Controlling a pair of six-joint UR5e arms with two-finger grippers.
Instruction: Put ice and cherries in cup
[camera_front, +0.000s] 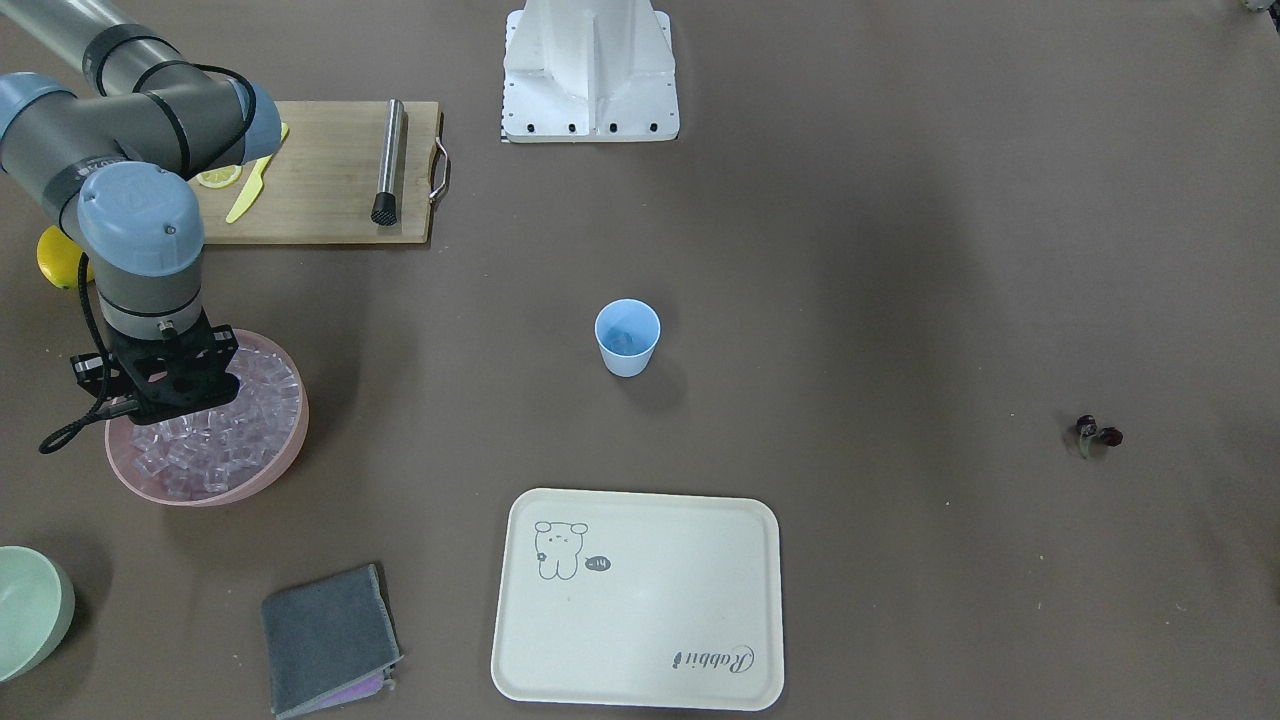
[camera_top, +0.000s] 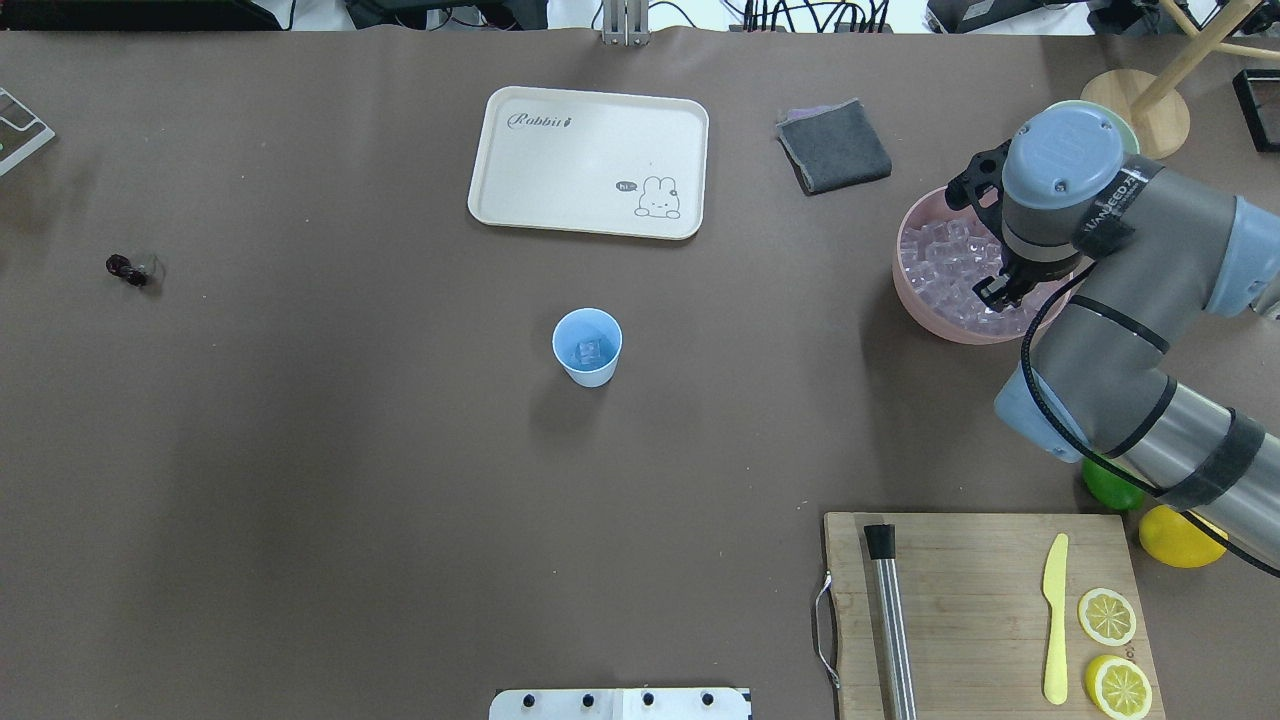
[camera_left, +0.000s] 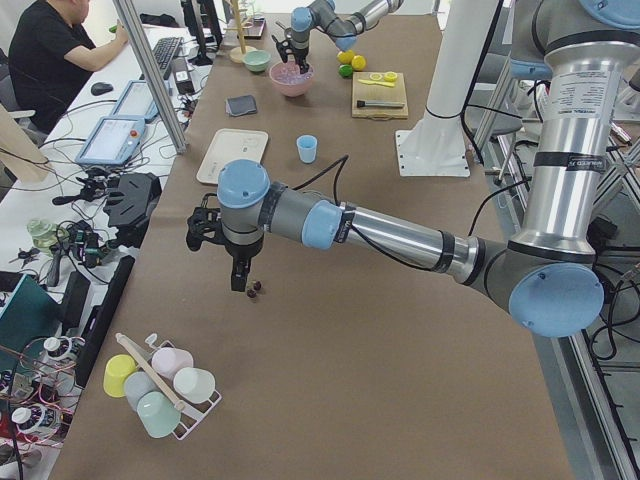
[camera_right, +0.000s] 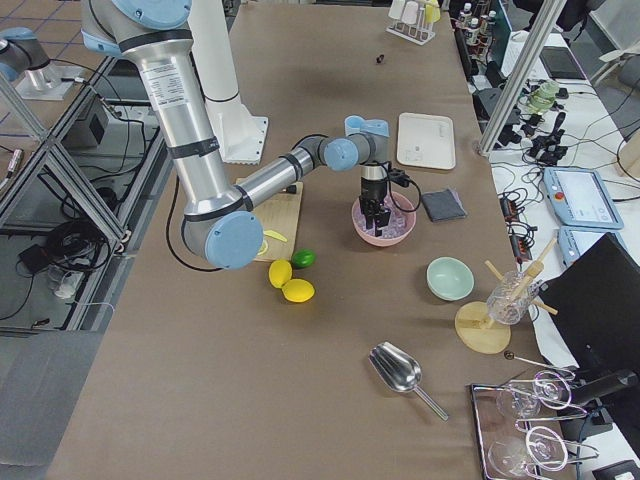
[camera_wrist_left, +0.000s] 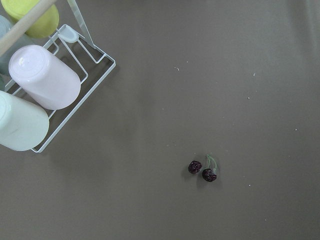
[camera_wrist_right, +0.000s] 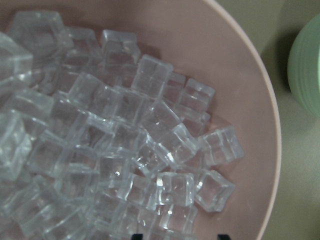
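Above the brown table (camera_top: 400, 500), right end effector (camera_top: 997, 292) gapes over ice (camera_wrist_right: 125, 150); left end effector (camera_left: 238, 285): above the cherries, cannot tell whether open.

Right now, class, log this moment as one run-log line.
right fingers: open above ice in pink bowl | cup: ice cube inside | cherries: on table near left fingers
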